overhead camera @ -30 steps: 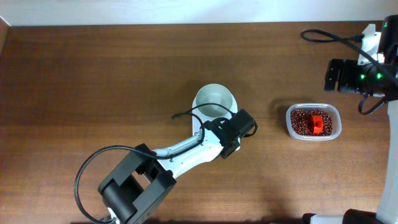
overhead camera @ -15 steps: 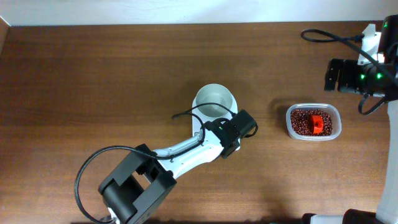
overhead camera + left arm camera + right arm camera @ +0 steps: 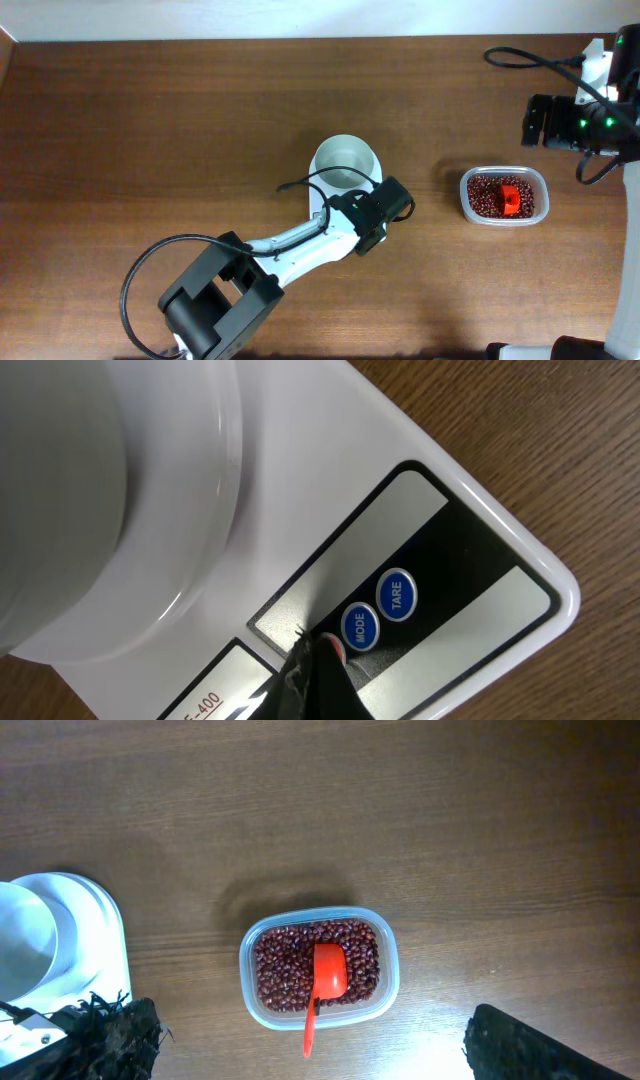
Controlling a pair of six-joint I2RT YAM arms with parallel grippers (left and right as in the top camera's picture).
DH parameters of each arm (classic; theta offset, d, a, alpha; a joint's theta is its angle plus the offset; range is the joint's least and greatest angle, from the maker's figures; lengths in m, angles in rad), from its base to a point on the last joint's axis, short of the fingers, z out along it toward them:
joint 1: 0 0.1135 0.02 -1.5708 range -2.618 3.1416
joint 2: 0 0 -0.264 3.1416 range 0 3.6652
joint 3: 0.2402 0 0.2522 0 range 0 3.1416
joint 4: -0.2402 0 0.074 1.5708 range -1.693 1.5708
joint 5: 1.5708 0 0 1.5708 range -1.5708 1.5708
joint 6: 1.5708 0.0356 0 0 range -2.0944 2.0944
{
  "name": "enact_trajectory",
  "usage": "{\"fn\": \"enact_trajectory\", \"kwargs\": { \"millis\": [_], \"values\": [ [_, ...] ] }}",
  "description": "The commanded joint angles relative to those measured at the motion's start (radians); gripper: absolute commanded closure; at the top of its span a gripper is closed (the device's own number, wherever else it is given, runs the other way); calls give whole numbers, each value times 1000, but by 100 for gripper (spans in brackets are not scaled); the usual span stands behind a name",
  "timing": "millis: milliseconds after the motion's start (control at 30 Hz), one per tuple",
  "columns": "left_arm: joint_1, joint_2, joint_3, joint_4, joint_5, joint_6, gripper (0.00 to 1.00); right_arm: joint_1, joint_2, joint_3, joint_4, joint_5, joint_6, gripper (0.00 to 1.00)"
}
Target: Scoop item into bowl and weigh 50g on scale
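The white bowl point(image 3: 346, 163) stands empty on the white scale point(image 3: 316, 193); in the left wrist view the bowl point(image 3: 100, 490) fills the upper left of the scale point(image 3: 480, 540). My left gripper point(image 3: 385, 205) is shut, and its dark tip point(image 3: 315, 660) touches a small red button beside the blue MODE button point(image 3: 360, 627). The beans point(image 3: 485, 195) lie in a clear plastic container point(image 3: 385, 935) with a red scoop point(image 3: 325, 975) resting in them. My right gripper point(image 3: 540, 122) is open wide and empty, high above the container point(image 3: 320, 1060).
The blue TARE button point(image 3: 397, 594) sits right of MODE. A black cable point(image 3: 520, 58) runs along the back right. The left arm's base point(image 3: 215, 300) stands at the front of the table. The scale's display is hidden under the left arm.
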Motion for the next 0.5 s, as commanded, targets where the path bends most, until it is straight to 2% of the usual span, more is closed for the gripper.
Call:
{"fn": "enact_trajectory", "kwargs": {
  "millis": [0, 467],
  "values": [
    [-13, -1, 12, -2, 17, 12, 100, -5, -5, 9, 0, -6, 4, 1],
    [-8, 10, 12, -8, 19, 12, 100, -5, -5, 9, 0, -6, 4, 1]
  ]
}}
